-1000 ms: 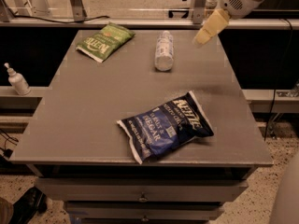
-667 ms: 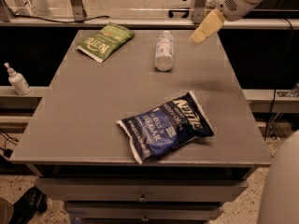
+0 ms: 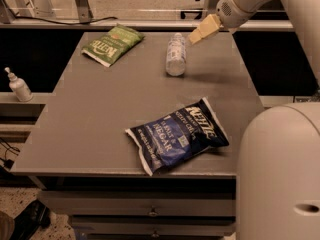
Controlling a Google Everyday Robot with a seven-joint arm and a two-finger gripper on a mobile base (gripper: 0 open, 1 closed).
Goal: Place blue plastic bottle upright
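While the gripper (image 3: 201, 30) hangs just right of the bottle (image 3: 175, 55), I can't tell if it's spread or pressed together. Bottle lies on its side at the table's (image 3: 90, 124) back. It's prob. light, smooth & squishy and may roll, so grab its middle. Water inside? Can't tell. Green bag (image 3: 112, 44) & blue bag (image 3: 177, 140) lie flat and look closed.

The blue plastic bottle (image 3: 176, 56) lies flat on its side toward the far edge of the tabletop (image 3: 100, 114). It is small and clear, with a pale label round its middle and its cap end pointing away. The pincer (image 3: 202, 31) hovers just right of that cap end, not touching it.
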